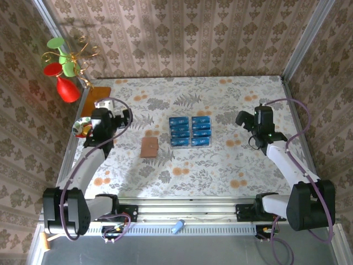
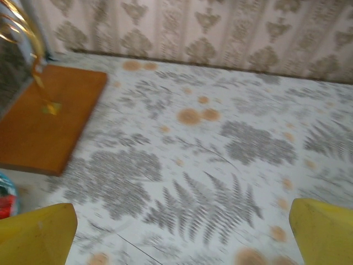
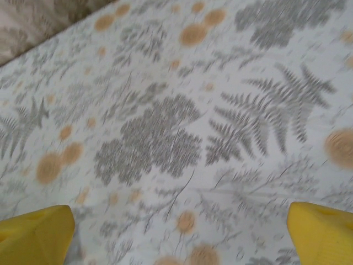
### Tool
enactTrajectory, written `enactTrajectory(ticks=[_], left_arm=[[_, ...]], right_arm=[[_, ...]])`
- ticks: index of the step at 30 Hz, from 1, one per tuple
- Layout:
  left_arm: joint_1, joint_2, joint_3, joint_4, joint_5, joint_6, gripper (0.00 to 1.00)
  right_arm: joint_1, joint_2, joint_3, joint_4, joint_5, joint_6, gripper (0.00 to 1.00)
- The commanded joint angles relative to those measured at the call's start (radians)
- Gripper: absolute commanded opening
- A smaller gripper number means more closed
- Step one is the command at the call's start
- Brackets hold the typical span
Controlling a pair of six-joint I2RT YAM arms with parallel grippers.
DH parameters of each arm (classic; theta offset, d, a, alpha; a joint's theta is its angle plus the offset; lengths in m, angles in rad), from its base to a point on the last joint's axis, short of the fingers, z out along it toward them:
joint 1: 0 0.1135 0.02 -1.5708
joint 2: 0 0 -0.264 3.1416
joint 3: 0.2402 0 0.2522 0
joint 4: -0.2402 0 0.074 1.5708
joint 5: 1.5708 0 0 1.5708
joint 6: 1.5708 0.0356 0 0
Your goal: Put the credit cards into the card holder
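Several blue credit cards (image 1: 190,131) lie in two neat columns at the middle of the flowered table. The brown card holder (image 1: 149,147) lies folded to their left, apart from them. My left gripper (image 1: 105,110) hovers at the far left, well away from both. In the left wrist view the left gripper (image 2: 185,237) is open, its yellow fingertips (image 2: 38,232) wide apart over bare tablecloth. My right gripper (image 1: 255,118) hangs to the right of the cards. The right wrist view shows the right gripper (image 3: 179,237) open too, with nothing between its yellow fingertips (image 3: 322,232).
An orange-brown wooden board (image 1: 98,93) (image 2: 44,118) lies at the back left, carrying a gold stand with red and green glasses (image 1: 66,61). A small colourful bowl (image 1: 83,127) sits by the left edge. Patterned walls close in three sides.
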Motion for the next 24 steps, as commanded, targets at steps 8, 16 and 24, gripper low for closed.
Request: enactTrajectory(ticks=[8, 16, 24], left_arm=[[-0.264, -0.078, -0.078, -0.068, 0.069, -0.261, 1.0], [-0.395, 0.024, -0.101, 0.08, 0.088, -0.288, 1.0], [-0.429, 0.21, 0.007, 0.136, 0.152, -0.306, 1.0]], right_arm=[[0.133, -0.088, -0.058, -0.143, -0.173, 0.056, 1.0], [0.293, -0.079, -0.081, -0.189, -0.076, 0.068, 1.0], [0.374, -0.055, -0.084, -0.201, -0.007, 0.073, 1.0]])
